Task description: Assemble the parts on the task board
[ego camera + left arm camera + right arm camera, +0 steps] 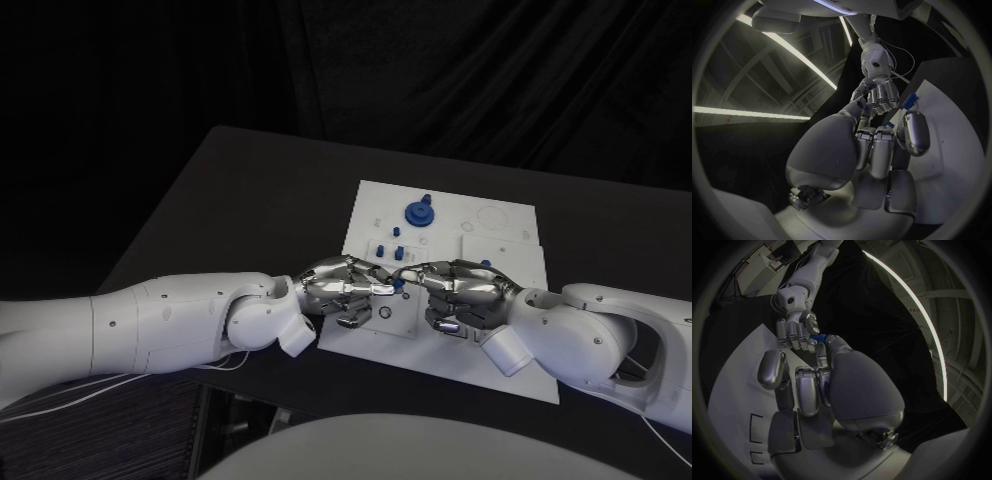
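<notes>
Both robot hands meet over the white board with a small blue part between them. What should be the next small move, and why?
Probably the right robot hand should let go slowly, if the left robot hand pinches firmly. The blue part sits between their fingertips above the task board. Which hand really holds it I cannot tell.

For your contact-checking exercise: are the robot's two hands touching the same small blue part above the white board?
Cannot tell. In the head view the left hand and right hand meet at a blue part, but fingers hide the contact.
</notes>
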Motion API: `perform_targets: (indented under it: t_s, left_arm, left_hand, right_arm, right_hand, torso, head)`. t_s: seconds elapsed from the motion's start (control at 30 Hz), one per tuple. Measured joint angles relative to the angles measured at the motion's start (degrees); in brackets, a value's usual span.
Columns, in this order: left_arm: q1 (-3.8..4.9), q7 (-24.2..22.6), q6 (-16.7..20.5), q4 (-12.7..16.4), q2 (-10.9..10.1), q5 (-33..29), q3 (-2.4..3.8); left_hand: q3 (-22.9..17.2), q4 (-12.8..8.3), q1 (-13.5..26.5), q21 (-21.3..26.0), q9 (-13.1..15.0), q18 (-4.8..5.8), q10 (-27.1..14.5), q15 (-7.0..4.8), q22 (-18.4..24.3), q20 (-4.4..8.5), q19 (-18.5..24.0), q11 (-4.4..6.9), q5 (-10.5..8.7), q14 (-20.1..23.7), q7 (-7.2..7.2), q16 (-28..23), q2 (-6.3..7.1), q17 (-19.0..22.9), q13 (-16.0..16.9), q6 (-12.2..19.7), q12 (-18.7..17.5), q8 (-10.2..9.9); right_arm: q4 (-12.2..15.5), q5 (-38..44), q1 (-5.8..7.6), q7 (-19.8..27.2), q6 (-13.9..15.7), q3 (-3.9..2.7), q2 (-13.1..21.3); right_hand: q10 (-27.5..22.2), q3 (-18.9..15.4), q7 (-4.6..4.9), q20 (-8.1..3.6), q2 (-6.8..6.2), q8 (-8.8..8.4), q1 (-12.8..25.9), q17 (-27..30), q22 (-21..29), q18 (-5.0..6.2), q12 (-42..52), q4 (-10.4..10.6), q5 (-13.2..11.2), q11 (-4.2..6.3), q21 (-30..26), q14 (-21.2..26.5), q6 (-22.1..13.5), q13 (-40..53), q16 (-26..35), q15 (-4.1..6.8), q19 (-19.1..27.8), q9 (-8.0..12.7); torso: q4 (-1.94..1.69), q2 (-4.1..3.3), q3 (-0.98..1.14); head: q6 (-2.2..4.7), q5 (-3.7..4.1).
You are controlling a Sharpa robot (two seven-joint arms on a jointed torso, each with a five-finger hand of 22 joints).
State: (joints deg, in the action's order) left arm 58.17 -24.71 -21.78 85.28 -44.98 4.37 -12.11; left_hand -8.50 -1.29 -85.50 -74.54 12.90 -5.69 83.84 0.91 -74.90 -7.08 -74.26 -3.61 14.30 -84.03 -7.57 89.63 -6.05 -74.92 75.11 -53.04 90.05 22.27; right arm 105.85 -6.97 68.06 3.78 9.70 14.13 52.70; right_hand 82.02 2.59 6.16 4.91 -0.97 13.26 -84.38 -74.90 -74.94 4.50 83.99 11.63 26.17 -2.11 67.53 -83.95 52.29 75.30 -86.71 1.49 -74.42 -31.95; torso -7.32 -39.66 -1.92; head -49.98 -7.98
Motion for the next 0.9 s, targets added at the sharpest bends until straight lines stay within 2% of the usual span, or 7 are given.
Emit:
perform_targets:
  t_s: [0.1, 0.3, 0.37, 0.43, 0.63, 0.77, 0.9]
  left_arm:
    - [0.0, 0.0, 0.3, 0.0, -0.1, 0.0, 0.0]
    - [0.0, 0.1, 0.9, 0.1, -0.3, 0.0, 0.01]
    - [-0.01, 0.1, 1.2, 0.2, -0.4, 0.0, 0.01]
    - [-0.01, 0.1, 1.4, 0.3, -0.4, 0.0, 0.01]
    - [-0.02, 0.2, 2.6, 0.7, -0.8, 0.0, 0.01]
    - [-0.02, 0.4, 3.8, 1.7, -1.2, 0.0, 0.01]
    - [-0.04, 0.6, 5.2, 2.3, -1.5, 0.0, 0.01]
  left_hand:
    - [-0.1, -0.1, 0.0, 0.0, 0.4, 0.0, 0.0, -0.18, 0.0, 0.0, 0.0, 0.0, 0.0, 0.2, 0.0, 0.0, 0.0, 0.0, 0.0, 0.0, 0.0, 0.0]
    - [-0.1, -0.1, 0.0, 0.0, 0.5, 0.0, -0.2, -0.36, 0.0, 0.0, 0.0, 0.16, -0.01, 0.0, 0.0, 0.0, 0.0, 0.0, 0.0, 0.0, 0.0, 0.0]
    - [-0.1, -0.1, 0.0, 0.0, 0.5, 0.0, -0.2, -0.4, 0.0, 0.0, 0.0, 0.17, -0.01, 0.0, 0.0, 0.0, 0.0, 0.0, 0.0, 0.0, 0.0, 0.0]
    - [-0.1, -0.1, 0.0, 0.0, 0.8, -0.01, -0.2, -0.4, 0.0, 0.0, 0.0, 0.17, -0.01, 0.0, 0.0, 0.0, 0.0, 0.0, 0.0, 0.0, 0.0, 0.0]
    - [-0.1, 0.0, 0.1, 0.0, 0.8, 0.0, -0.2, -0.4, 0.0, 0.0, 0.0, 0.17, 0.26, 0.0, 0.0, 0.0, -0.11, 0.0, 0.0, 0.0, 0.0, -0.1]
    - [-0.3, 0.2, 0.2, 0.0, 0.8, -0.01, -0.2, -0.39, 0.0, 0.2, -0.2, 0.17, 0.29, 0.0, 0.01, 0.0, -0.2, 0.0, 0.0, 0.0, 0.0, -0.1]
    - [-0.7, -0.1, 0.4, 0.0, 0.8, 0.0, -0.2, -0.42, 0.0, 0.2, -0.2, 0.17, 0.29, 0.0, 0.01, 0.0, -0.35, 0.0, 0.0, 0.0, 0.0, -0.3]
  right_arm:
    - [-0.1, 1.3, 0.01, 0.4, -0.1, 0.0, 0.5]
    - [-0.3, 5.4, 0.08, 1.5, -0.3, 0.0, 1.4]
    - [-0.3, 7.5, 0.12, 2.1, -0.3, 0.0, 1.8]
    - [-0.3, 9.2, 0.17, 2.7, -0.3, 0.0, 2.1]
    - [-0.2, 14.9, 0.9, 5.1, -0.2, 0.03, 3.0]
    - [0.0, 21.8, 2.43, 6.9, 0.7, 0.05, 3.7]
    - [0.7, 32.9, 4.39, 8.2, 3.1, 0.01, 4.4]
  right_hand:
    - [-7.7, -1.2, 0.93, 0.87, -0.34, 0.0, -0.6, 0.0, 0.0, 2.22, -7.2, 1.0, -0.6, -0.69, -7.5, 0.6, -3.0, -0.8, 5.1, -1.07, 6.1, 1.2]
    - [-17.8, -3.0, 1.83, 1.92, -0.85, 1.13, -1.8, 0.2, 0.1, 3.63, -14.7, 2.8, -1.1, -1.32, -18.1, 7.8, -6.7, -5.2, 12.9, -1.9, 15.6, 3.0]
    - [-30.6, -4.2, 2.27, 2.48, -0.89, 2.43, -2.6, 2.9, 1.2, 5.01, -26.0, 4.0, -2.3, -1.82, -23.8, 13.3, -8.2, -16.2, 17.2, -2.51, 21.1, 3.7]
    - [-34.7, -4.8, 2.45, 2.87, -0.89, 3.31, -2.6, 5.6, 2.0, 4.96, -30.3, 4.6, -3.0, -2.15, -26.1, 16.9, -9.0, -20.4, 19.9, -2.95, 23.4, 4.2]
    - [-41.9, -6.9, 2.86, 4.61, -0.37, 5.93, -4.5, 19.1, 3.2, 4.95, -38.9, 4.8, -2.2, -4.37, -28.8, 29.6, -13.0, -30.0, 30.5, -4.85, 26.1, 6.2]
    - [-45.6, -6.5, 2.18, 5.62, -0.87, 6.83, -8.7, 23.4, 3.5, 4.93, -45.2, 4.4, 3.1, -6.02, -29.2, 29.9, -15.1, -37.1, 31.0, -5.9, 25.9, 8.1]
    - [-45.9, -5.9, 1.99, 5.2, -1.71, 7.59, -11.5, 23.0, 1.8, 4.94, -48.0, 4.5, 4.4, -6.19, -25.3, 24.4, -15.3, -41.8, 26.4, -5.35, 21.8, 9.9]
  torso:
    - [0.0, 0.0, 0.01]
    - [0.03, 0.01, 0.04]
    - [0.06, 0.03, 0.05]
    - [0.06, 0.03, 0.05]
    - [0.07, 0.02, 0.06]
    - [0.07, -0.03, 0.05]
    - [0.07, -0.07, 0.05]
  head:
    - [-0.01, 0.07]
    - [-0.01, 0.11]
    - [-0.01, 0.03]
    - [-0.01, 0.02]
    - [-0.01, 0.28]
    - [-0.01, 0.3]
    - [-0.01, 0.26]
